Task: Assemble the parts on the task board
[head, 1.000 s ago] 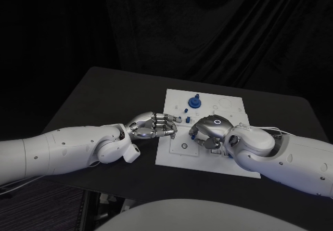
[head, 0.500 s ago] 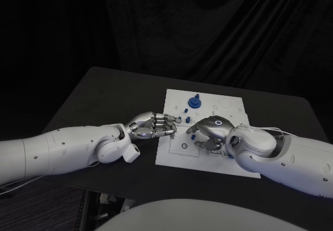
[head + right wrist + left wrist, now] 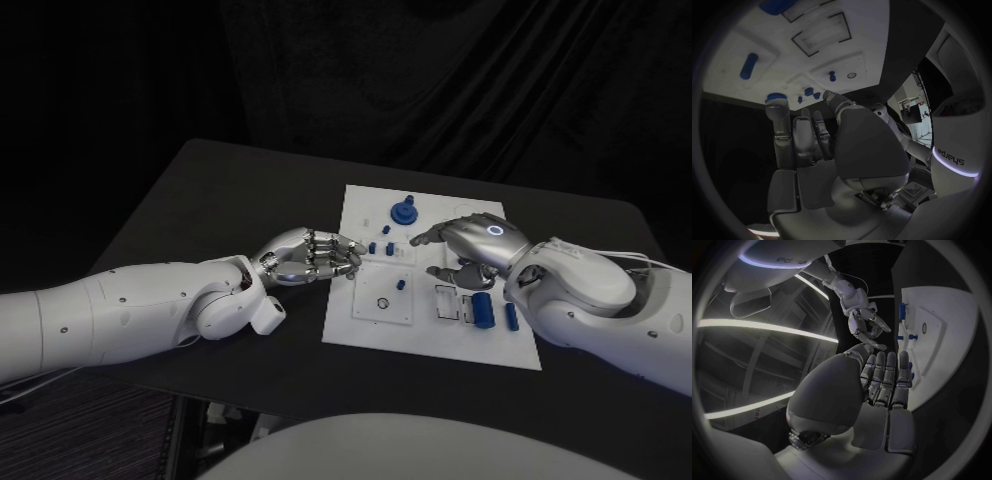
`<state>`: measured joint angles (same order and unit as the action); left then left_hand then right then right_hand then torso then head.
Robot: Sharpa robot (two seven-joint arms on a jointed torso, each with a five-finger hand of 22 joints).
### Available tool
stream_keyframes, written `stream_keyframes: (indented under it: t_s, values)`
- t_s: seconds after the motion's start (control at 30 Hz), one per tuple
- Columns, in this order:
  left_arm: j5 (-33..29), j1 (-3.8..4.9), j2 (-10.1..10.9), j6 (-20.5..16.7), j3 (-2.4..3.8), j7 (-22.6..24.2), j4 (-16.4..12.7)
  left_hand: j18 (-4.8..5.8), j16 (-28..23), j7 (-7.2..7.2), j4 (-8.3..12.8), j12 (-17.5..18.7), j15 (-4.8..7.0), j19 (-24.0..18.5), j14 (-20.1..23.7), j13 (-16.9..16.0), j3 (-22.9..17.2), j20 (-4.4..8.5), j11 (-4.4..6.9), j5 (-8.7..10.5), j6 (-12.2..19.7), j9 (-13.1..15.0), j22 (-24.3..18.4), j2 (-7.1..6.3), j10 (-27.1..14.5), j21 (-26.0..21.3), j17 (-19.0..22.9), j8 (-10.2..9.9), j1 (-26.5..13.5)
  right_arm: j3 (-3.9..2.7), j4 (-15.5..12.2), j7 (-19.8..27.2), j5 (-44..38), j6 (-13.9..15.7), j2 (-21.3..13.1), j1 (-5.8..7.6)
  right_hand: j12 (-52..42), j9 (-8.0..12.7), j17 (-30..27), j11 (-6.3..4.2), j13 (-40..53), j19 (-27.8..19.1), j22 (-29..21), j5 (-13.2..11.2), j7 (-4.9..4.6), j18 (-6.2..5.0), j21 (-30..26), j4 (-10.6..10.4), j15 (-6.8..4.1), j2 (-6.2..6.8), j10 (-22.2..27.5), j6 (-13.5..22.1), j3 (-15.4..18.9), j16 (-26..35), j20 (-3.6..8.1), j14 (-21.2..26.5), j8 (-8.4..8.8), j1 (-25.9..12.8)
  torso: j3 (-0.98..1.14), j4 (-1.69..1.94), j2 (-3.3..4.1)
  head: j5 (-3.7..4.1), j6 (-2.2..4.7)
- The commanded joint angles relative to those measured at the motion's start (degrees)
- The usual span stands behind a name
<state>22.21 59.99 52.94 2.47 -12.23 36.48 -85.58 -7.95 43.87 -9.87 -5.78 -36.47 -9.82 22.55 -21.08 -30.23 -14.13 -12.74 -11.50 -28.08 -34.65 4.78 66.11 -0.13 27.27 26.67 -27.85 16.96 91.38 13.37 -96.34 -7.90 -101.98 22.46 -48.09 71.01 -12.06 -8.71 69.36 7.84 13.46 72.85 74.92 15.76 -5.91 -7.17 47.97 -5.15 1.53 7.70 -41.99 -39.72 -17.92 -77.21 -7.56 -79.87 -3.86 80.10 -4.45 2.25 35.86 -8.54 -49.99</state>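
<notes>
Right robot hand: lifting back off the white task board, fingers spread, holding nothing, uncovering long blue parts.
Left robot hand: staying curled, empty, at the board's edge.

1. Standing upside down in dark letters on a white shell, right wrist view: "sharpa", just above a glowing pale strip.
2. Running along another curved shell, left wrist view: part of the same dark lettering, cut off and turned, with only "pa" being readable, again beside a glowing strip.
3. Glowing on the back of the right hand, head view: a small blue-white ring sign, carrying no letters.
4. Printed on the board: thin dark outlines, being too small to read as text or numbers.
</notes>
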Motion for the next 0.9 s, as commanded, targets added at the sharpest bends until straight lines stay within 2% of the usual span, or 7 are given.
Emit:
stream_keyframes:
  t_s: [0.03, 0.17, 0.3, 0.43, 0.5, 0.6, 0.9]
  values:
    - [3.2, 0.04, 0.7, -8.6, 0.05, 7.8, -0.5, 0.83, -5.4, -0.39, -0.4, 3.5, 1.18, -3.2, 2.8, 4.8, -0.9, 1.18, 1.92, -0.98, -1.3, -0.4, -1.6, -0.99, -1.8, -3.5, 5.0, 0.0, -0.1, -0.02, -1.0, -0.5, 1.7, 2.6, -2.0, 1.47, 0.0, 0.8, -0.1, 0.12, -0.5, 0.4, 5.1, 0.0, 0.74, -0.22, 0.1, -0.7, 0.1, 0.03, 1.8, 2.4, 0.8, -0.1, -0.01, -0.3, 0.29, 0.5, 0.02, -0.02, -0.07, 0.66, -0.01]
    - [3.9, 0.63, 1.2, -12.8, 0.05, 9.9, -0.6, 0.33, -15.3, 0.54, -1.6, 8.3, 2.51, -9.6, 8.9, 11.0, -0.7, 1.71, 3.55, -1.74, -1.1, -0.8, -8.2, -1.19, -7.0, -12.5, 12.9, -0.8, -0.4, 0.01, -1.3, -1.1, 2.1, 2.0, -4.6, 2.7, 0.7, 2.0, -0.7, 0.36, -2.7, 0.6, 5.0, 0.3, 1.81, -0.26, -0.7, -4.5, 0.22, 0.99, 5.1, 4.3, 2.9, 0.3, -0.15, -0.2, 0.28, 0.8, 0.01, 0.24, -0.06, 1.43, -0.01]
    - [4.3, 2.15, 0.8, -16.2, 0.06, 10.7, 1.0, -1.97, -35.6, 3.2, -10.6, 15.9, 5.92, -18.6, 18.8, 20.4, 6.7, 1.45, 6.79, 11.78, 2.1, -1.1, -34.4, -2.13, -14.8, -24.1, 24.8, -4.1, -5.8, 0.06, -0.3, -1.3, 2.3, 2.1, -6.2, 3.24, 0.0, 3.0, -0.6, 0.57, -5.0, 1.2, 5.1, 0.5, 2.36, -0.17, -0.6, -10.7, 0.39, 2.57, 5.3, 5.0, 5.6, 0.1, -0.27, -0.5, 0.29, 2.8, -0.06, 0.35, -0.15, 1.44, -0.01]
    - [4.3, 3.28, 0.1, -17.9, 0.06, 9.8, 3.1, -2.42, -40.0, 4.62, -11.0, 20.1, 7.12, -20.3, 20.1, 24.6, 11.7, 1.87, 8.28, 12.39, 6.2, -1.5, -43.3, 0.59, -19.1, -24.9, 26.8, -7.4, -10.4, 0.16, 1.0, -1.5, 2.4, 1.0, -6.7, 3.46, -0.2, 3.1, -0.4, 0.64, -5.6, 1.6, 5.2, 0.6, 2.1, -0.08, -0.3, -11.7, 0.43, 3.09, 5.3, 4.0, 6.4, -0.1, -0.3, -0.7, 0.04, 3.0, -0.09, 0.08, -0.17, 1.14, -0.01]
    - [3.0, 3.61, -0.7, -18.0, 0.06, 9.4, 4.3, -2.29, -43.9, 7.27, -10.9, 24.8, 7.96, -21.8, 21.1, 27.1, 15.8, 2.32, 11.26, 12.41, 12.6, -2.2, -52.5, 2.53, -23.2, -25.6, 27.8, -11.0, -14.7, 0.23, 1.7, -1.6, 2.4, 0.2, -6.7, 3.51, -0.3, 3.1, -0.3, 0.64, -5.7, 1.7, 5.3, 0.6, 2.07, -0.05, -0.1, -11.7, 0.43, 3.18, 5.3, 4.0, 6.5, -0.2, -0.3, -0.7, 0.05, 2.9, -0.08, -0.12, -0.15, 1.12, -0.01]
    - [0.3, 3.86, -1.8, -17.9, 0.05, 8.6, 5.8, -2.26, -43.9, 9.62, -11.0, 27.1, 7.32, -21.9, 21.1, 28.4, 19.3, 2.17, 13.84, 12.43, 17.9, -2.8, -54.0, 3.79, -24.9, -25.6, 27.8, -13.7, -16.4, 0.34, 2.6, -1.5, 2.4, -0.8, -6.6, 3.53, -0.5, 3.5, -0.1, 0.61, -6.1, 2.0, 5.4, 0.6, 1.29, 0.04, 0.4, -11.7, 0.41, 3.17, 4.9, 5.1, 6.9, -0.3, -0.3, -0.9, 0.3, 2.5, -0.06, -0.17, -0.11, 1.4, -0.01]
    - [-2.3, 4.03, -3.7, -23.3, 0.05, 9.4, 7.2, -2.32, -43.9, 11.52, -11.0, 27.2, 7.51, -21.8, 21.1, 28.7, 21.7, 1.71, 15.08, 12.31, 20.7, -3.1, -55.2, 2.94, -25.9, -25.6, 27.8, -15.3, -14.6, 0.54, 5.3, -0.7, 2.4, -2.1, -5.7, 3.22, -1.7, 3.5, -0.3, 0.39, -6.7, 2.4, 5.6, 0.5, 1.12, 0.08, 0.6, -11.7, 0.31, 2.48, 2.7, 2.7, 6.9, -0.3, -0.24, -1.1, -0.15, 1.4, 0.22, -0.38, -0.45, 2.28, -0.01]
